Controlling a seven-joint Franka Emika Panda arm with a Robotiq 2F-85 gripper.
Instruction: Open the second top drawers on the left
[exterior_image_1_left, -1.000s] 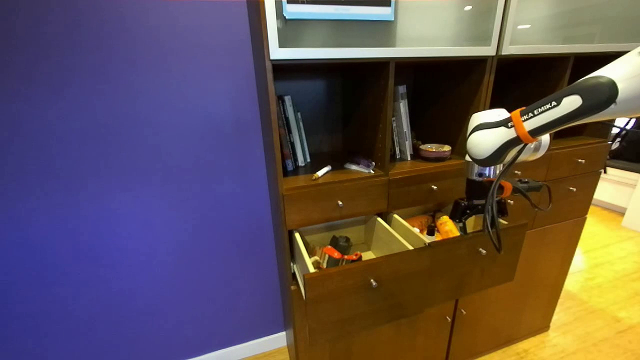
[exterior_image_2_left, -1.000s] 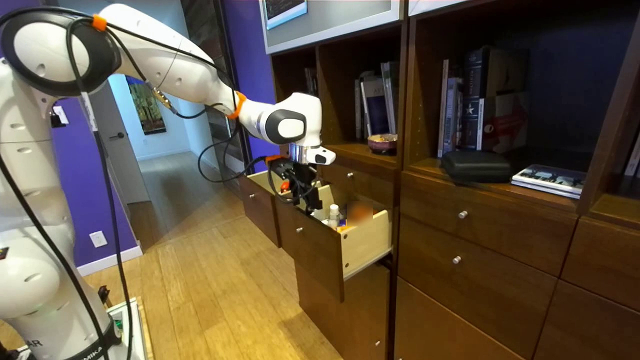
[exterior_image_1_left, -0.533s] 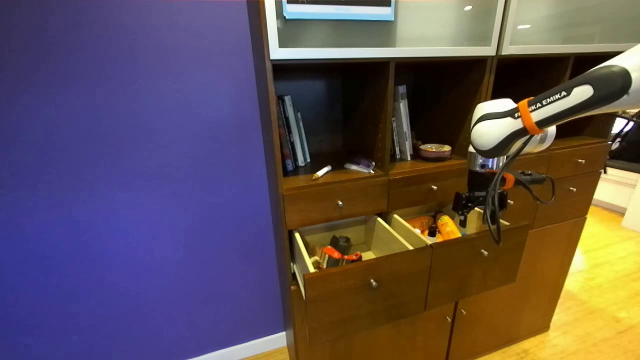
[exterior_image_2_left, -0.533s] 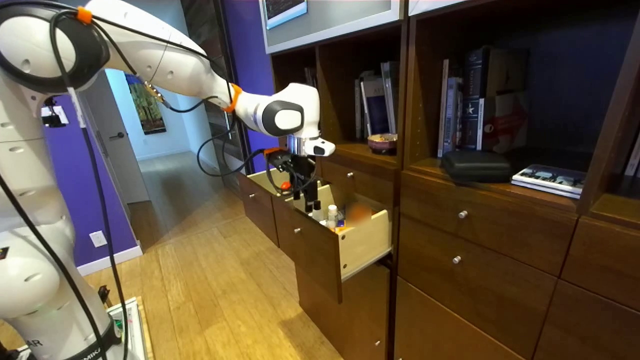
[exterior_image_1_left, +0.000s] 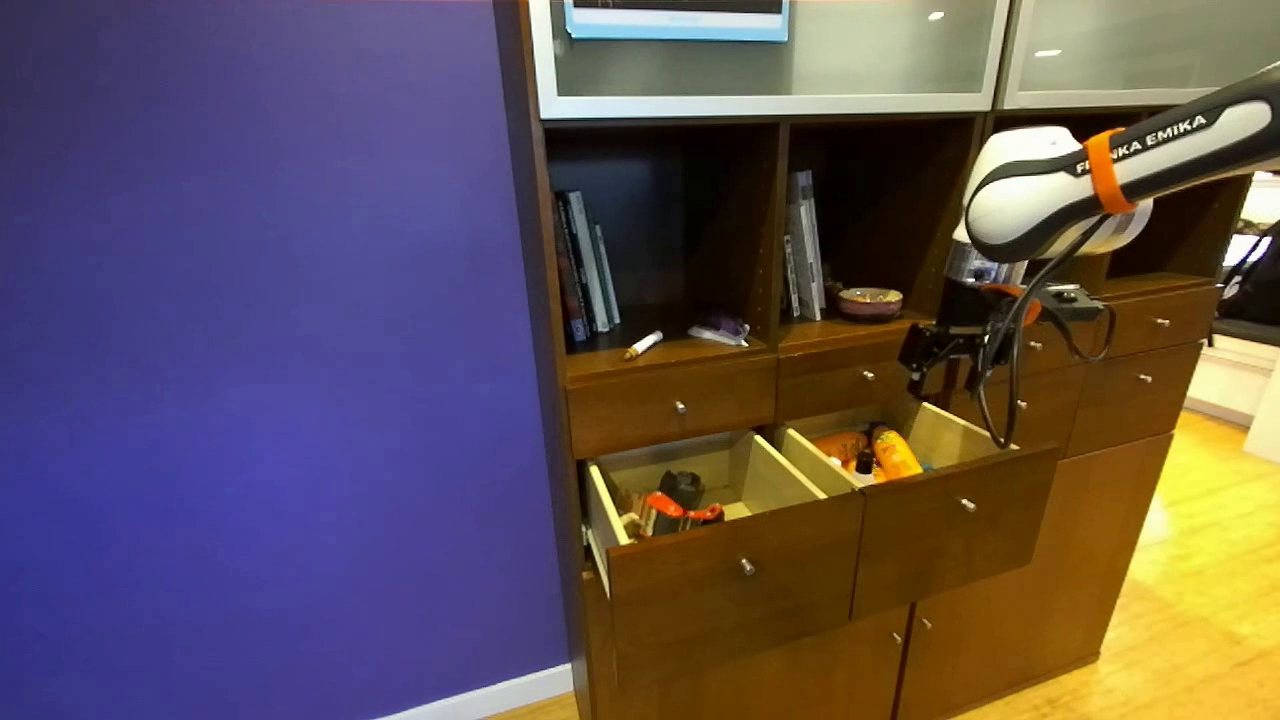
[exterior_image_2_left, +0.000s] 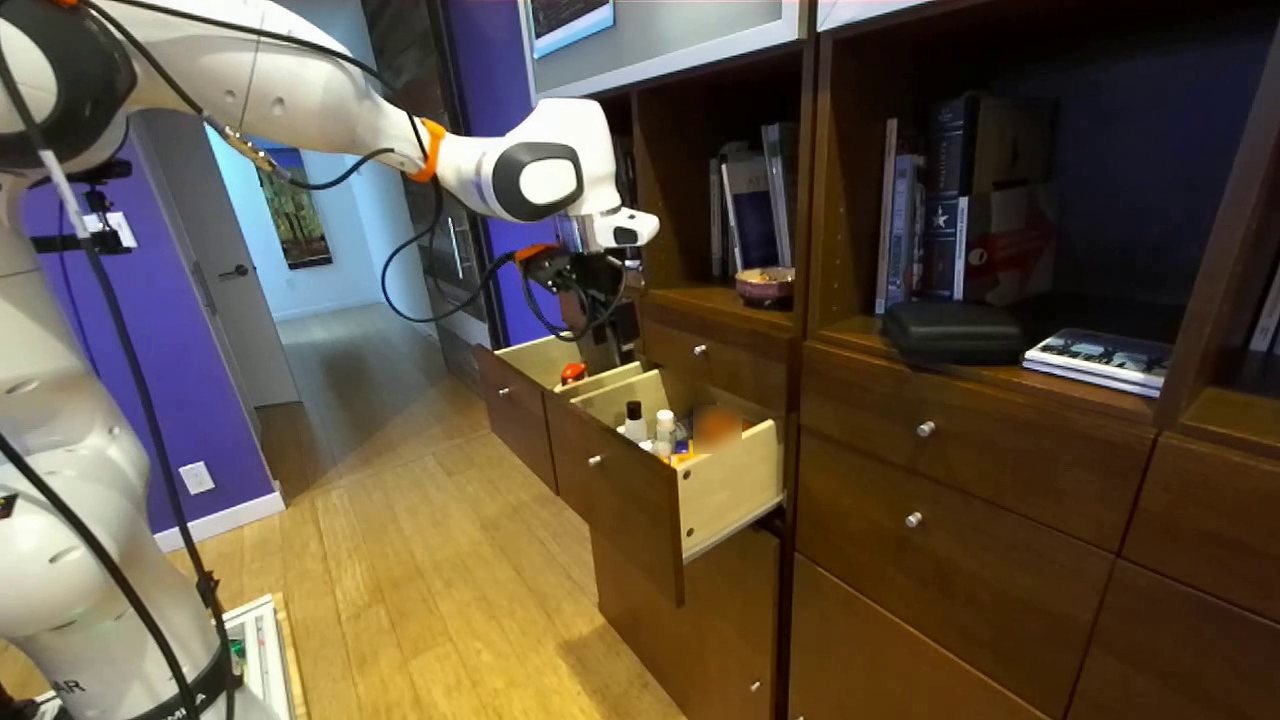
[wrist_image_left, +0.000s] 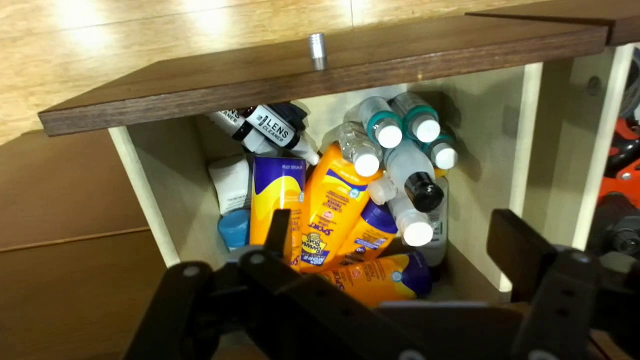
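Wall-side drawer (exterior_image_1_left: 735, 585): from where I stand, in an exterior view, it is pulled well out beside the purple wall (exterior_image_1_left: 270, 360), a red-and-black item (exterior_image_1_left: 683, 508) inside its pale wood box.
Neighbouring drawer (exterior_image_1_left: 950, 545): pulled out too, just beside the first, each brown front bearing one small silver knob (exterior_image_1_left: 747, 567); orange bottles (exterior_image_1_left: 893, 453) lie inside.
Shallower drawers (exterior_image_1_left: 640, 400): shut, directly above the pulled-out pair.
Gripper (exterior_image_1_left: 948, 378): black, hanging above the neighbouring drawer and apart from it, at the end of the white arm (exterior_image_1_left: 1035, 205).
Capped bottles (exterior_image_2_left: 665, 430): in an exterior view, small ones with white and dark tops show over the neighbouring drawer's front.
Shelves (exterior_image_2_left: 850, 335): a bowl (exterior_image_2_left: 765, 287) sits above that drawer; in the next compartment a black case (exterior_image_2_left: 950, 332) rests near books (exterior_image_2_left: 950, 155).
Fingers (wrist_image_left: 277, 232): in the wrist view, spread wide apart, the neighbouring drawer beneath them, its knob well away.
Drawer contents: lens cleaner bottles (wrist_image_left: 275, 125) near the front, clear bottles (wrist_image_left: 355, 140) with white caps, the orange bottles lettered SPORT.
Picture's edge: part of the wall-side drawer, with red and black showing.
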